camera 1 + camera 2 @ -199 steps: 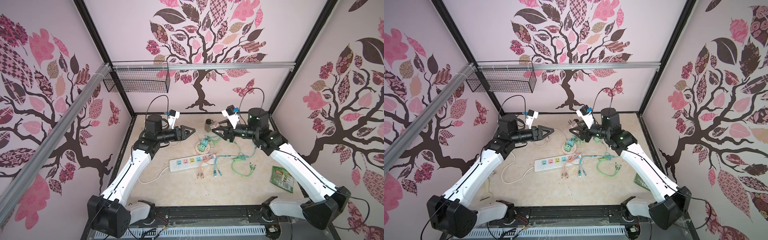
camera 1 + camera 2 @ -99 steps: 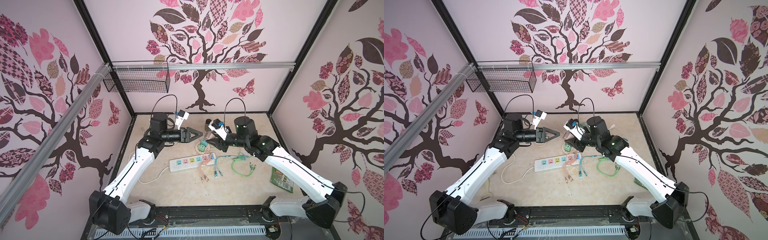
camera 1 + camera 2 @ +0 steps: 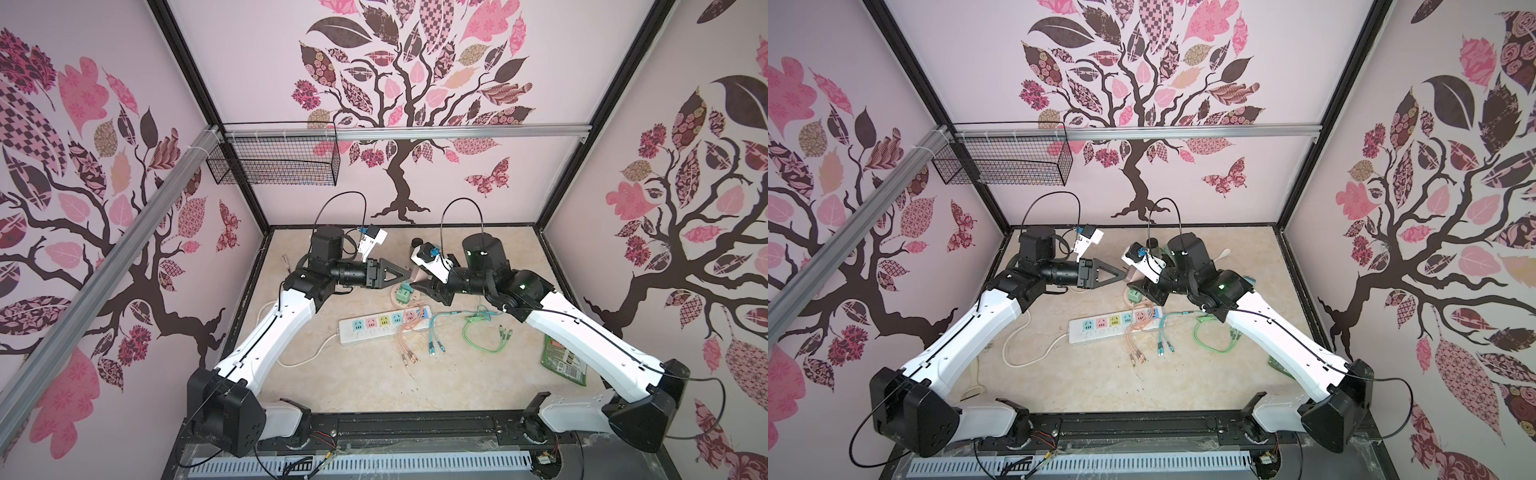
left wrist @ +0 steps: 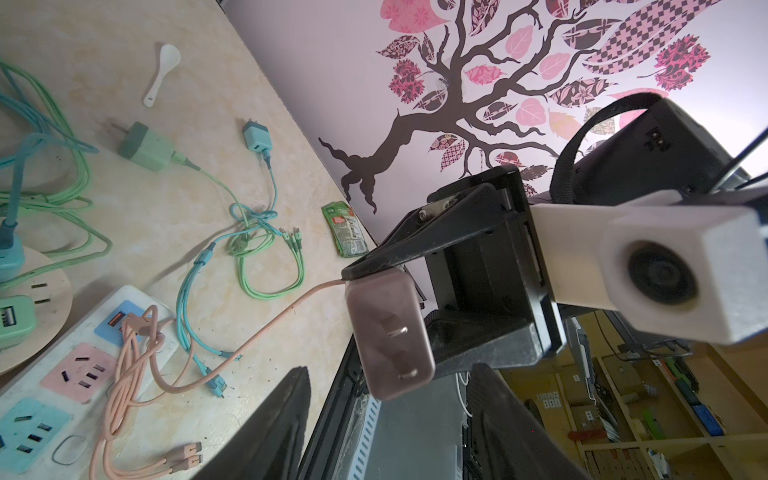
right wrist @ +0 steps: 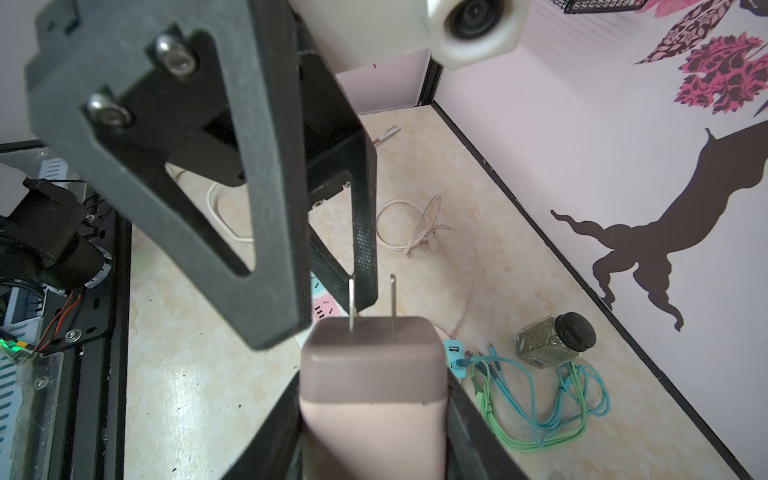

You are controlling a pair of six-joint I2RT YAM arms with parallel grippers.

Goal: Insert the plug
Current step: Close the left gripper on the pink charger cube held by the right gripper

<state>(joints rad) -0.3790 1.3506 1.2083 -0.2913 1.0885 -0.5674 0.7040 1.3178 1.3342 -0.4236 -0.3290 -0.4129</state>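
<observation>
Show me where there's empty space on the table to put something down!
Biggest bare patch: the table front, between the power strip and the black front rail. Another lies in the back right corner, past the white spoon. The middle is crowded: pink cable, blue cable and green cable tangle there.

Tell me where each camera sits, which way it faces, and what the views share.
Top views: high at the front, looking down into the cell; both show the left gripper, right gripper and power strip.
Left wrist: on the left arm, facing the right gripper and its pink plug; own fingers at the edge.
Right wrist: on the right arm, looking along the pink plug at the open left gripper.
Shared: both wrist views show the pink plug.
</observation>
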